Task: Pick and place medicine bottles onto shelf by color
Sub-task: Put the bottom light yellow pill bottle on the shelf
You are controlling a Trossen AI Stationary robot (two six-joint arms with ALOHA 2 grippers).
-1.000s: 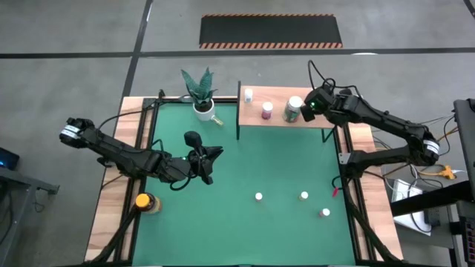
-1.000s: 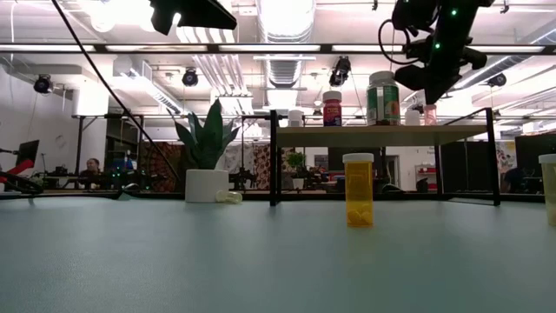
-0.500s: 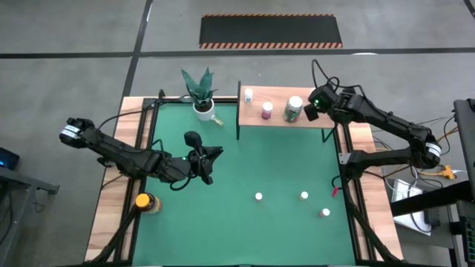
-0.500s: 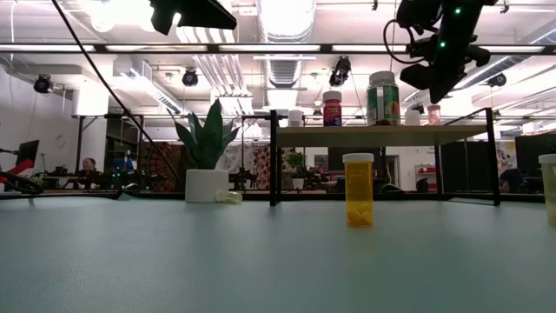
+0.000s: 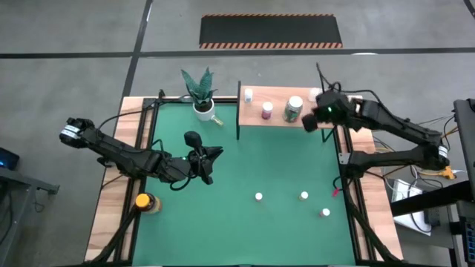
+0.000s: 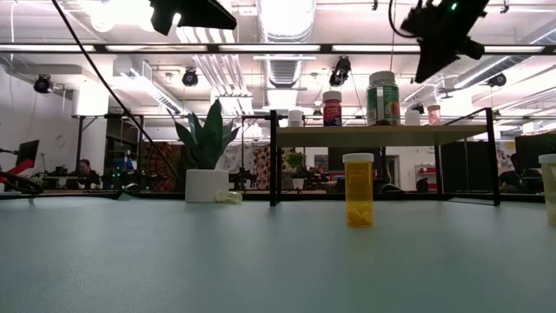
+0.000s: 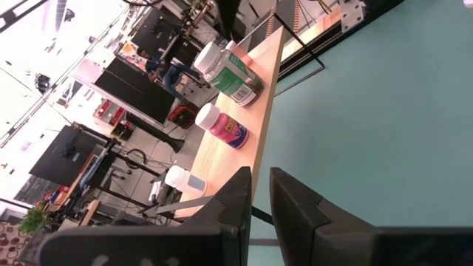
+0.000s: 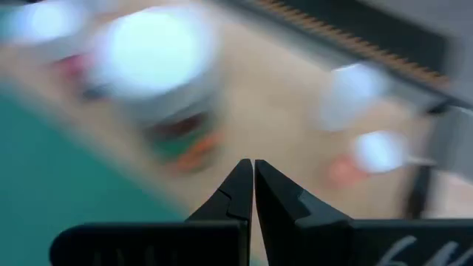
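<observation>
**Bottles split between shelf and desk**

We see the green desk (image 5: 245, 222) filling the frame's middle, the shelf (image 5: 278, 116) at its upper right. Our left claw (image 5: 202, 172) hangs at centre left, fingers nearly together, empty. Our right claw (image 5: 308, 122) sits at the shelf's right end, pinched together, empty. Five bottles (image 5: 294, 108) stand on the shelf; three dot the desk's lower right, an amber one (image 5: 145, 202) lower left.

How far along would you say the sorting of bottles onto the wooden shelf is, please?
Done: several bottles stand on the light wooden shelf, including a pink bottle and a green-labelled one. In hand: nothing; the right gripper is shut and empty by the shelf. Left: three white-capped bottles on the mat and the amber yellow-capped bottle.
</observation>
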